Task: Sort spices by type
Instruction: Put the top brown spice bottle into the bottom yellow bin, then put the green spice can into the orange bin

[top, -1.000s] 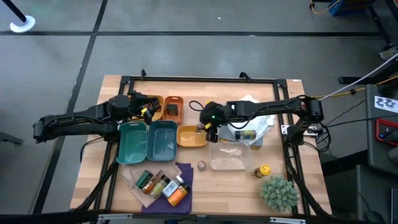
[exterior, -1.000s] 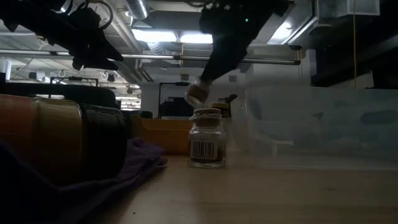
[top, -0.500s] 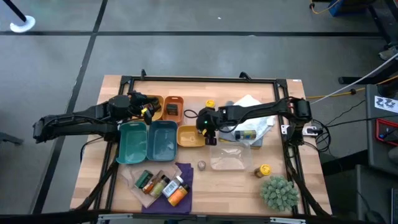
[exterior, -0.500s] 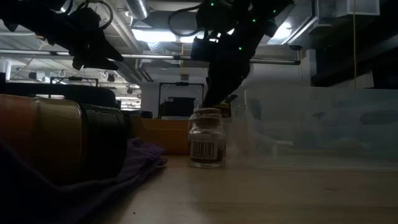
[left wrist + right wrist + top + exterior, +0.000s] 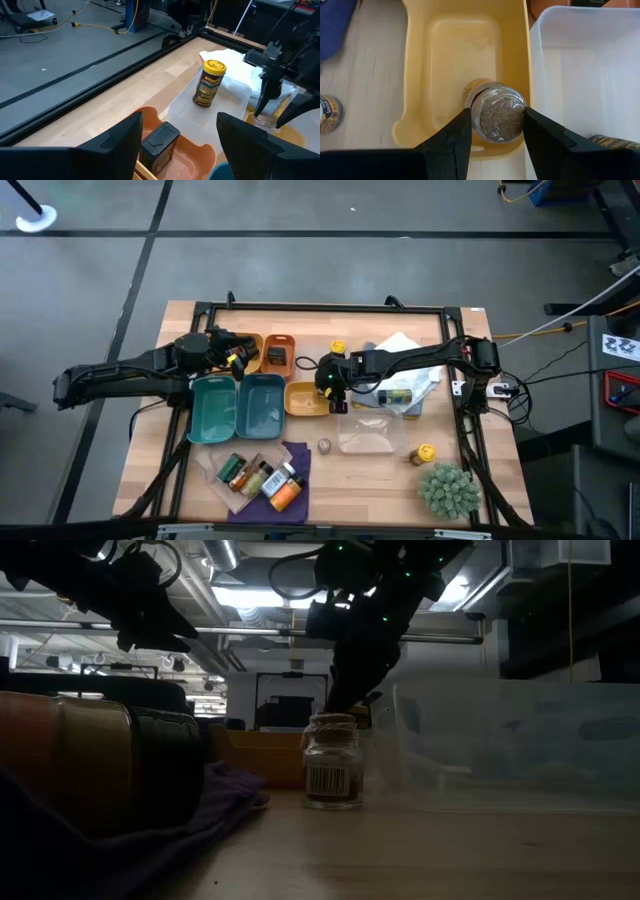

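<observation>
My right gripper (image 5: 329, 383) is low over the yellow tray (image 5: 305, 402), shut on a small glass spice jar (image 5: 497, 117) with greyish-brown contents. The left wrist view shows the same jar (image 5: 263, 119) under the right gripper's fingers, at the tray. My left gripper (image 5: 236, 358) hovers open above the orange trays (image 5: 262, 352); one of them holds a black-capped container (image 5: 159, 144). A yellow-capped bottle (image 5: 209, 83) stands upright on a clear tray. Several more spice bottles (image 5: 262, 477) lie on a purple cloth, and one small jar (image 5: 324, 445) stands on the table's wood. My right gripper pinches the glass jar by its body (image 5: 476, 120) between its two fingers (image 5: 451, 140), coming from above and pointing down into the yellow tray. One glass end of the jar faces the wrist camera. Whether the jar's far end rests on the tray floor (image 5: 462, 55) cannot be told.
Two teal trays (image 5: 238, 407) sit left of the yellow one. A clear tray (image 5: 370, 430) and a bottle lying on its side (image 5: 393, 395) are to its right. A yellow-capped item (image 5: 425, 453) and a spiky green plant (image 5: 448, 488) occupy the near right corner.
My right gripper has carried the jar down and slightly toward the table's left, from above the yellow tray's right edge to low inside it, then stayed still for the last half second. The yellow-capped bottle behind the arm has come into view.
</observation>
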